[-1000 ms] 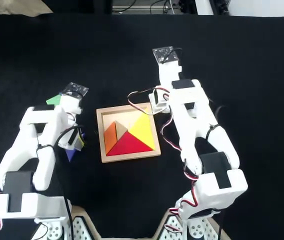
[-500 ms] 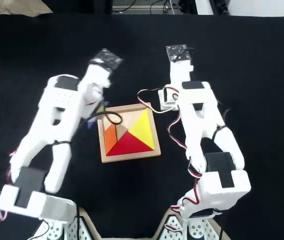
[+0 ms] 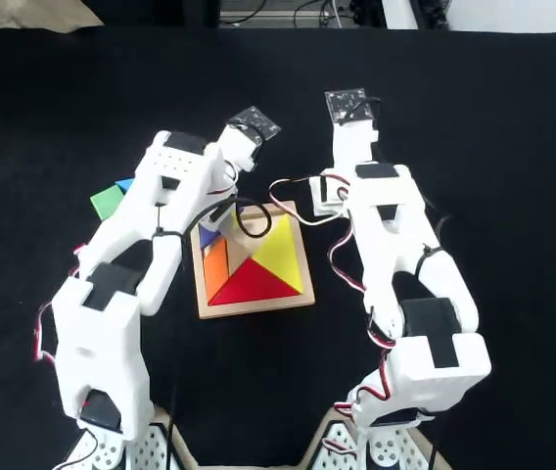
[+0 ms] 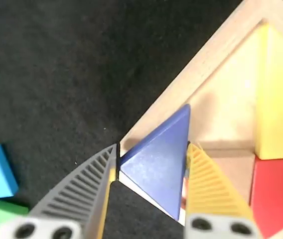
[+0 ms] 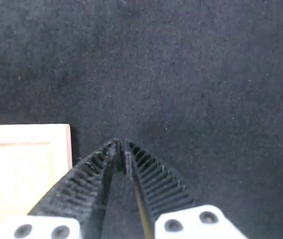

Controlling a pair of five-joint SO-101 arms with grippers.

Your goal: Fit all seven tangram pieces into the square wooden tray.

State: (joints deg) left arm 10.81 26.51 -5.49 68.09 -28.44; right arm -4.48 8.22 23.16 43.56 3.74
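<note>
Blue triangle (image 4: 159, 167) is being gripped by the left gripper (image 4: 151, 149), at a corner of the wooden tray (image 4: 216, 45) near the orange piece; red piece (image 3: 254, 284) and orange piece (image 3: 216, 266) are lying in the tray. Right gripper (image 5: 120, 144) is being held clenched on nothing, over the black cloth (image 5: 181, 59) just beside the tray's rim.

Both arms (image 3: 386, 225) are built of white shells and black servo blocks, with looped cables (image 3: 288, 180). The left gripper (image 4: 151, 147) is ribbed grey and yellow, the right gripper (image 5: 121, 144) black.
</note>
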